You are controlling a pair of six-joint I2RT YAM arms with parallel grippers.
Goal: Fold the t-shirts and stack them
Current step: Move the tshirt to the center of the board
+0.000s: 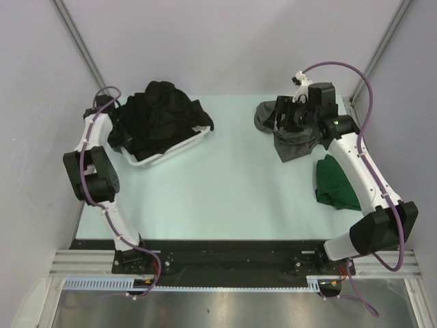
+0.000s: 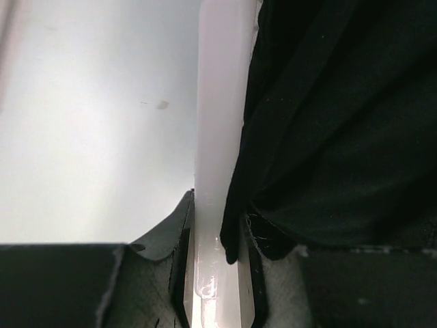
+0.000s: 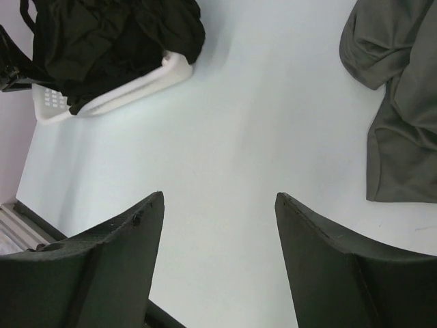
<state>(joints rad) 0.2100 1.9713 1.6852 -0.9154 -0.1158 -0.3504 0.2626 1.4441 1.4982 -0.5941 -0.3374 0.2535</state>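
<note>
Several black t-shirts are heaped in the white basket at the back left. My left gripper sits at the basket's left wall, shut on the white rim with an edge of black t-shirt caught against the right finger. A charcoal grey t-shirt lies crumpled at the back right. My right gripper hovers over its left part, open and empty; in the right wrist view the grey t-shirt lies to the right of the fingers. A dark green t-shirt lies folded near the right arm.
The basket stands askew, its near corner pointing toward the table's front left. Grey walls close in the table at the back and both sides. Bare table stretches between the basket and the grey t-shirt.
</note>
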